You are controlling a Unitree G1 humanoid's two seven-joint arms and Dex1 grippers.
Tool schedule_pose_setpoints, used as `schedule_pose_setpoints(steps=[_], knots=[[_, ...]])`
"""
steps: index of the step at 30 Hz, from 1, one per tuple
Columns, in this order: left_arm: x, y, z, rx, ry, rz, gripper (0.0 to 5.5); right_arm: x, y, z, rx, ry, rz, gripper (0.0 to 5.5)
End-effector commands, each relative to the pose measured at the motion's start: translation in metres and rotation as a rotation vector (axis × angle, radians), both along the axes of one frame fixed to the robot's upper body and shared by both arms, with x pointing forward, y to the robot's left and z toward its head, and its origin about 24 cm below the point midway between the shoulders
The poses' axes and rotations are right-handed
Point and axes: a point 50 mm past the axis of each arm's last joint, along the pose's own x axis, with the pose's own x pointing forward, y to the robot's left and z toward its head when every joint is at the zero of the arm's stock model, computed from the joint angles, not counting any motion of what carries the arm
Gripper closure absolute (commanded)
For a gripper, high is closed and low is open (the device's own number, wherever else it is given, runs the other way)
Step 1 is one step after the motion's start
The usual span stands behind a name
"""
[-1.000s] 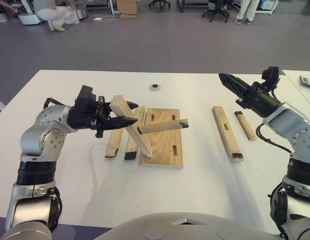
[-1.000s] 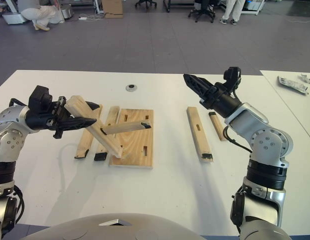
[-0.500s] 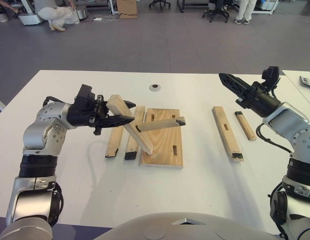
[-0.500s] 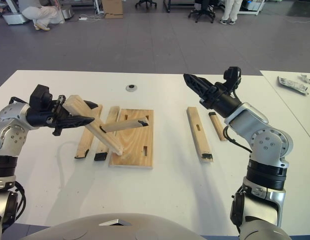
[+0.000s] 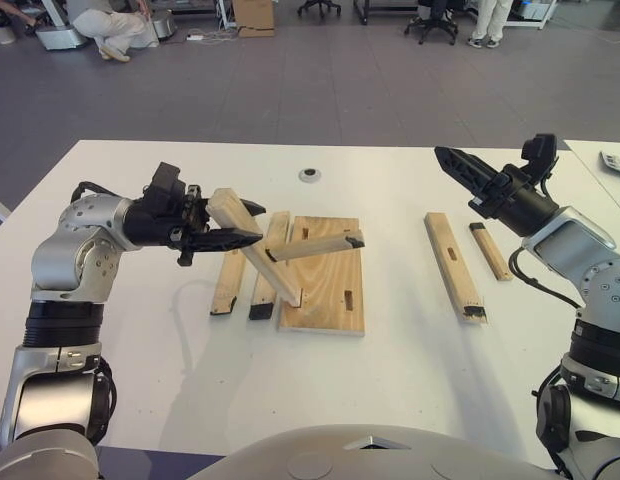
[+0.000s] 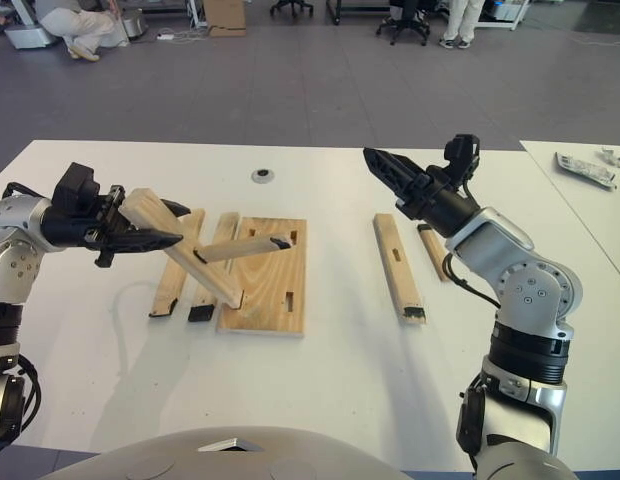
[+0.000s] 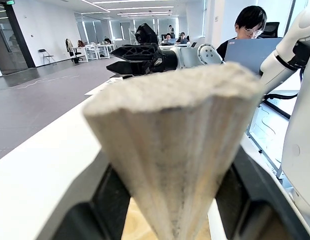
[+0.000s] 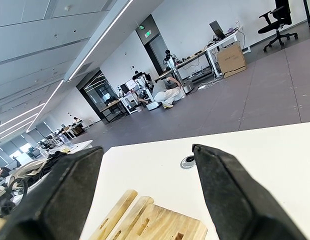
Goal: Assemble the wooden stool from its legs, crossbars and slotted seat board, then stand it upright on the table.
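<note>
Wooden stool parts are spread over the white worktop (image 5: 390, 380), nothing standing up yet. The left tool (image 5: 245, 222) is clamped on the upper end of the held leg (image 5: 273, 272). In the left wrist view that end sits snug between the fingers (image 7: 110, 200). The held leg slopes down to the right, and its lower end rests at the near left part of the seat board (image 5: 330, 285), which lies flat in the middle of the worktop. A crossbar (image 5: 315, 247) sticks out of the held leg about halfway along and points right, hanging over the board's slots without touching them as far as I can tell.

Two spare legs (image 5: 228, 285) lie flat side by side just left of the board, partly under the tilted one. Right of the board, well apart from it, lies a slotted leg (image 5: 452, 262), with a short crossbar (image 5: 490, 250) just beside it on its right.

The right tool (image 5: 448, 162) hangs in the air over the far right of the worktop, jaws spread wide with nothing between them, above and beyond those two right-hand pieces. A small round grommet (image 5: 310, 175) sits in the worktop beyond the board.
</note>
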Motion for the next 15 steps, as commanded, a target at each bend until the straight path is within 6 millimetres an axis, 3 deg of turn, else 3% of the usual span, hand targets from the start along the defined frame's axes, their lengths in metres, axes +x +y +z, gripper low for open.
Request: schedule_pose_setpoints(steps=[1, 11, 15], knots=[[0.000, -0.006, -0.002, 0.070, -0.026, -0.007, 3.43, -0.004, 0.001, -0.003, 0.013, 0.006, -0.005, 2.19], [-0.005, -0.023, -0.032, 0.184, 0.034, 0.066, 3.44, -0.003, 0.000, -0.010, 0.026, 0.032, -0.058, 2.19], [-0.016, -0.023, -0.060, 0.365, 0.059, 0.110, 3.44, -0.002, -0.002, -0.010, 0.034, 0.039, -0.089, 2.19]])
